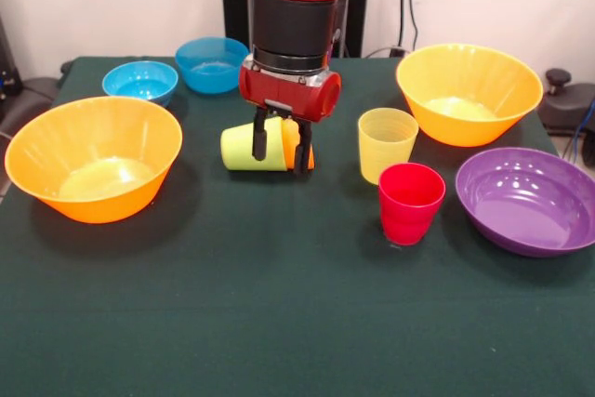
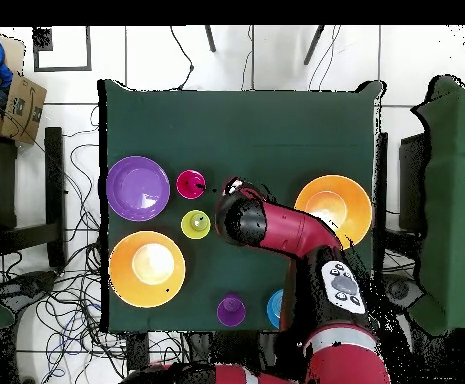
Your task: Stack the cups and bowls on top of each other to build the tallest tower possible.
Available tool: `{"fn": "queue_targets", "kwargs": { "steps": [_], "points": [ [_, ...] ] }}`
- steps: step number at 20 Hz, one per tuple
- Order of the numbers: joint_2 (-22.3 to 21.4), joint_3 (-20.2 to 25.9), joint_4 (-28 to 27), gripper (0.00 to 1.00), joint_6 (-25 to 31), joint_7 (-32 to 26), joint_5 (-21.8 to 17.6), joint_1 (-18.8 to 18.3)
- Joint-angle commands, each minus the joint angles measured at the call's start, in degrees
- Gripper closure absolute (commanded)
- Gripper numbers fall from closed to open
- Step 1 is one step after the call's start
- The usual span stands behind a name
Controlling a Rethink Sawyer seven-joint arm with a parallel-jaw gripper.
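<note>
My gripper (image 1: 281, 146) is open over a lime green cup (image 1: 244, 148) that lies on its side, with an orange cup (image 1: 309, 153) nested at its right end. The pair lies on the cloth at mid table. A translucent yellow cup (image 1: 387, 143) (image 2: 196, 224) and a red cup (image 1: 410, 202) (image 2: 190, 184) stand upright to the right of it. In the overhead view a purple cup (image 2: 231, 310) stands near the robot's base; the arm hides it in the front view. No tower stands.
Two large orange bowls (image 1: 93, 157) (image 1: 468, 95) sit at the left and the far right. A purple bowl (image 1: 530, 200) sits at the right edge. A cyan bowl (image 1: 139, 81) and a deeper blue bowl (image 1: 212, 64) sit at the far left.
</note>
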Motion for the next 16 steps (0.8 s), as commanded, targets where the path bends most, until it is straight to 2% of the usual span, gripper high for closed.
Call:
{"fn": "queue_targets", "kwargs": {
  "steps": [1, 16],
  "points": [
    [0.93, 1.8, 2.86, 0.0, -0.84, 12.16, 4.12, 2.34],
    [3.37, -2.42, 1.43, 0.0, -1.74, 17.12, 12.19, 10.63]
  ]
}}
